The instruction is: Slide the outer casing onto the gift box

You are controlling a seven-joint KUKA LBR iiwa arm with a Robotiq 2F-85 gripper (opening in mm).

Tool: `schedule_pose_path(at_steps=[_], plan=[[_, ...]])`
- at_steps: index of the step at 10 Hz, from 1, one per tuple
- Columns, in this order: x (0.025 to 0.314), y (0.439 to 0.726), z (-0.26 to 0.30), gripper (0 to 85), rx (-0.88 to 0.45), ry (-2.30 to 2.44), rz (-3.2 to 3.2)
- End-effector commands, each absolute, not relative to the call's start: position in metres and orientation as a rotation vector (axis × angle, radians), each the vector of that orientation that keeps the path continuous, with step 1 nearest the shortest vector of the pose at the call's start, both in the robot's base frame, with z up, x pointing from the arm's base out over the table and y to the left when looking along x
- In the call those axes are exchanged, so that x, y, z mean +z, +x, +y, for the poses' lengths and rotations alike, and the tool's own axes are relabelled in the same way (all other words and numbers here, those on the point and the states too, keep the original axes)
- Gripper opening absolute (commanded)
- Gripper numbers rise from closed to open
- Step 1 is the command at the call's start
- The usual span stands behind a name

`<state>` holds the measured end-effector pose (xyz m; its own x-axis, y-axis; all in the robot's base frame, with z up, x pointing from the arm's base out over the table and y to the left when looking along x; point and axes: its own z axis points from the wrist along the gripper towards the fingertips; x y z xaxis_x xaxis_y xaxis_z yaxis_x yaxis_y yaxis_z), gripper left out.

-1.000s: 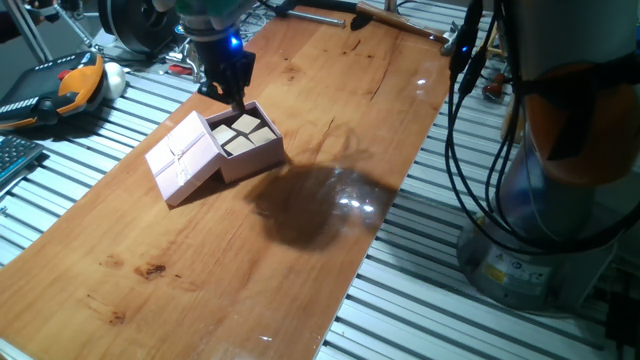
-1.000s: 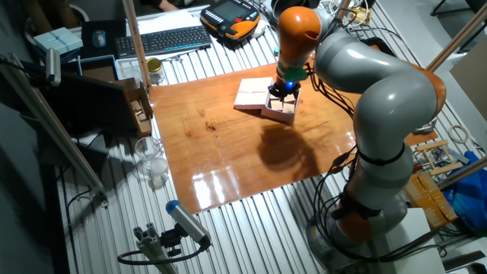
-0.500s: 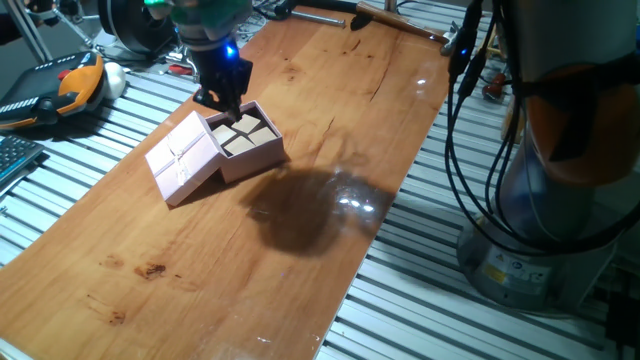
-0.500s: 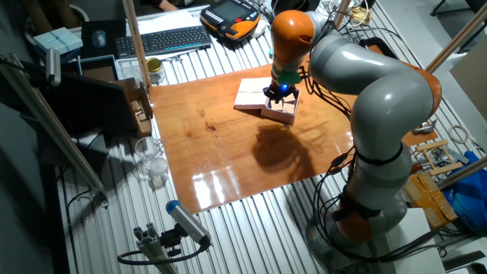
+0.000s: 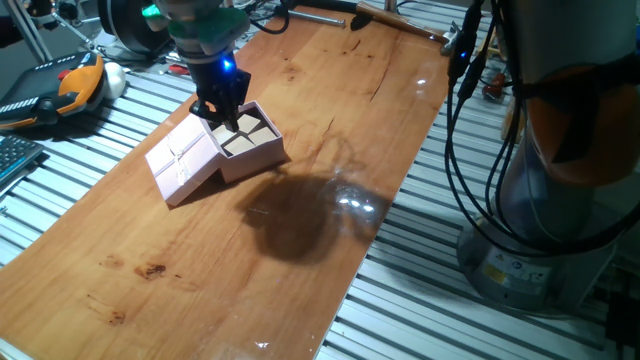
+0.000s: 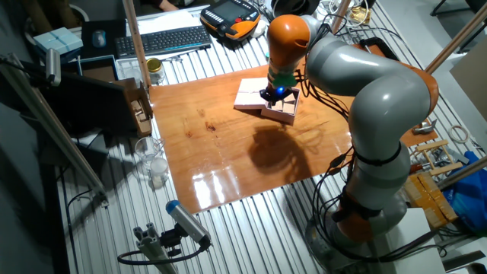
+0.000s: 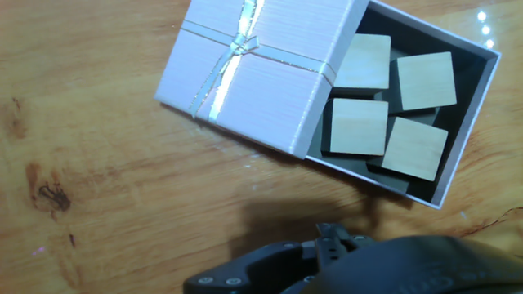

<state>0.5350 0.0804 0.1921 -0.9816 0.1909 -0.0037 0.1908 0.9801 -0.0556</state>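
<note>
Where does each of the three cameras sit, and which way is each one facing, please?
One fixed view: beside the table, looking along it; shows the claw over the gift box.
The other fixed view: high, adjacent side, looking down; shows the whole arm.
Hand view: on the hand, facing down at the outer casing; dark claw body below.
All three share the gift box and its casing.

A robotics lab or workshop.
A wooden bench [image 5: 330, 150] lies on slotted aluminium rails [image 5: 430, 290], with loose cables [image 5: 470, 150], a keyboard [image 6: 163, 39], an orange teach pendant [image 6: 232, 17], and what looks like a glass jar [image 6: 154, 71].
</note>
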Motion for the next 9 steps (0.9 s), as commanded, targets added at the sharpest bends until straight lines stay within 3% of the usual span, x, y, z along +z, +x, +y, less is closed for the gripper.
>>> schedule_pose_path(at_steps=[1,9], plan=[[0.1925,0.5344,0.081,0.0,0.087,-0.302,-3.124],[0.195,0.5301,0.0833,0.0,0.115,-0.337,-3.131]])
